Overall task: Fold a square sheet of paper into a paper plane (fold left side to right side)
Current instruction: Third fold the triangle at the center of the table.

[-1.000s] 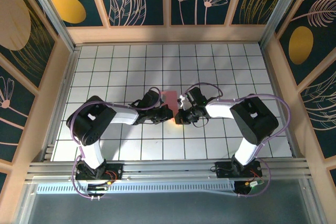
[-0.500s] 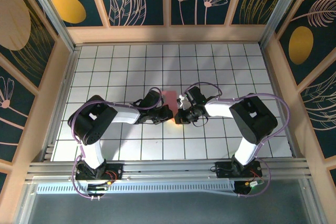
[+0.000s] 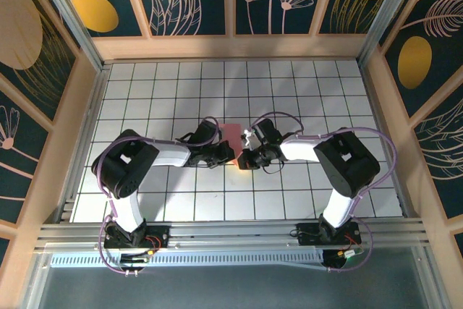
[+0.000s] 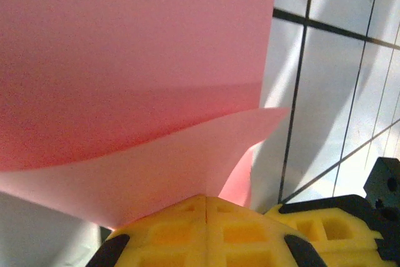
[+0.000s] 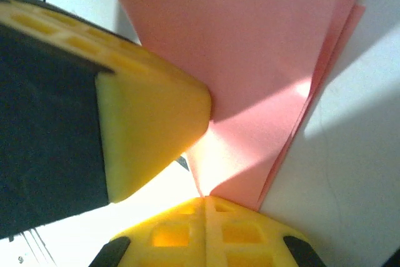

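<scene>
**Two robot grippers pinch a thin salmon-pink sheet of paper [image 3: 233,134] at the middle of a white grid-tiled table [image 3: 304,92]**

The sheet lies partly folded, its layers overlapping, one flap lifted. The left gripper [image 4: 206,199] and the right gripper [image 5: 205,199] meet just beside each other at its near edge. Each has its yellow pads pressed together on the paper's edge.

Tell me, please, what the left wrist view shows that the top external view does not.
Left wrist: the square sheet of paper up close, its upper layer curling off the lower one, with the left gripper closed against it. Top external: the right gripper meeting the left mid-table, inside patterned walls. Both: pink paper on the white grid table.
</scene>
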You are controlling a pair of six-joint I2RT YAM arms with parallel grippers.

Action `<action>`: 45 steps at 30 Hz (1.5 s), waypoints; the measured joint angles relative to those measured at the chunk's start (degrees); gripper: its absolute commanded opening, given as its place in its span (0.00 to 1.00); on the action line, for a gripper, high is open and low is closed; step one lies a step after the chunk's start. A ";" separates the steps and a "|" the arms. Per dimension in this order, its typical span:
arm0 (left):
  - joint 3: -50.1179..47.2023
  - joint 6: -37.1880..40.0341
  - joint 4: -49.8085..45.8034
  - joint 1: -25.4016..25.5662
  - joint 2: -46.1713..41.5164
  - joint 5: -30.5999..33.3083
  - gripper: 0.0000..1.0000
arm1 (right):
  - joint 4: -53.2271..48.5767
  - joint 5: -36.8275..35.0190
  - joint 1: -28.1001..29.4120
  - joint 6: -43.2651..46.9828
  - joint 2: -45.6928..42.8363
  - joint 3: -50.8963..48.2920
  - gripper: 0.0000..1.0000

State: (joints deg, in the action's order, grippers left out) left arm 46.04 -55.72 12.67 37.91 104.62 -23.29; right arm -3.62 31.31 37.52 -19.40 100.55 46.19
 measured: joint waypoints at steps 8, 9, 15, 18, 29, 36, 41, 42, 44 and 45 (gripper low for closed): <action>0.44 2.58 -1.60 -3.80 -0.33 0.11 0.04 | 0.87 -0.44 0.37 0.00 0.61 0.52 0.00; 0.50 2.80 -1.75 -4.09 -0.33 0.17 0.04 | 0.90 -0.48 0.37 0.00 0.66 0.59 0.00; 0.46 4.04 -1.95 -5.99 -0.50 0.44 0.04 | 1.31 -1.03 0.63 0.00 0.81 0.76 0.00; -0.31 4.39 -1.42 -7.21 -0.96 0.79 0.04 | 1.64 -1.05 0.66 0.00 0.92 0.81 0.00; -1.05 5.79 -0.76 -11.08 -1.40 0.81 0.04 | 1.90 -1.27 0.85 0.22 1.40 1.33 0.00; -1.05 7.32 -0.57 -15.85 -1.40 1.22 0.04 | 1.90 -1.25 0.85 0.63 1.40 1.33 0.00; -1.05 9.22 -1.81 -17.66 -2.75 3.85 0.03 | 1.90 -1.25 0.85 0.66 1.40 1.33 0.00; -1.07 9.57 -2.34 -17.79 -3.52 4.31 0.03 | 1.90 -1.25 0.85 0.66 1.40 1.33 0.00; -1.46 10.10 -2.64 -17.75 -5.66 4.46 0.03 | 1.90 -1.25 0.85 0.63 1.40 1.33 0.00; -1.77 10.23 -2.67 -17.25 -7.13 4.37 0.03 | 1.90 -1.22 0.85 0.63 1.40 1.33 0.00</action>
State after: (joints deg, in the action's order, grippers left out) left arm 44.27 -45.50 10.00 20.67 97.49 -18.92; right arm -1.72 30.09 38.37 -18.76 101.95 47.53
